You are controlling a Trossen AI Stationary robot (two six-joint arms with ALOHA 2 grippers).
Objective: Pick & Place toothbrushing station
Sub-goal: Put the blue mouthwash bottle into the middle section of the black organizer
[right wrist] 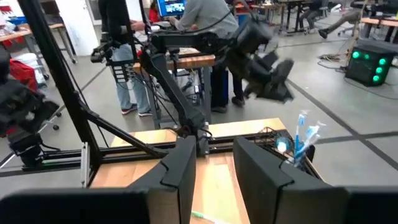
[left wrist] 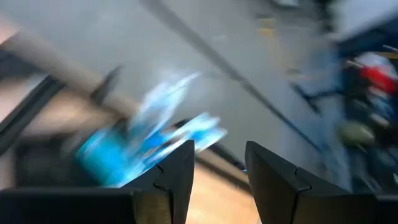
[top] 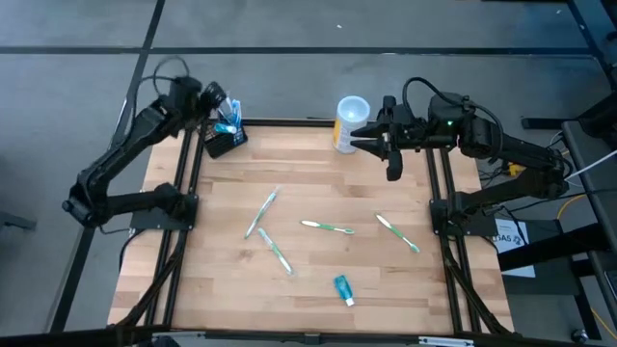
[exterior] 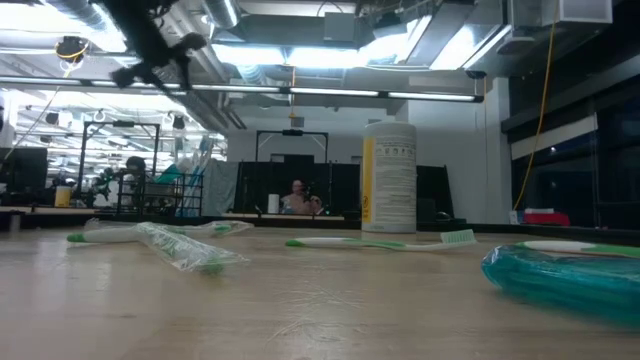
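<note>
**Station sits at the bench's far left corner, left tool above it**

High view: the toothbrushing station (top: 223, 141) stands at the far left corner of the bench (top: 318, 270), a small black block with blue-handled brushes (top: 229, 118) sticking up out of its slots. The left tool (top: 214, 99) hangs just over those brushes, holding nothing that I can see. The right tool (top: 374, 138) waits near the white-and-yellow cup (top: 349, 123) at the far edge, jaws apart and empty. Four green toothbrushes (top: 328, 227) and a teal tube (top: 343, 288) lie loose on the wood, well apart from the block.

Low view: the cup (exterior: 390, 177) stands upright; what is inside it cannot be told. The station is visible here.

Left wrist view: the fingers (left wrist: 175, 175) stand narrowly apart with nothing between them; the blue brushes (left wrist: 163, 135) blur just beyond (too smeared to judge contact).

Right wrist view: its fingers (right wrist: 180, 163) are apart, and the station (right wrist: 292, 153) shows far across the bench with its brushes upright.

Judgement: the block looks rigid and light but top-heavy with brushes loose in it; gripping the black body across its short sides and keeping it level seems safest
</note>
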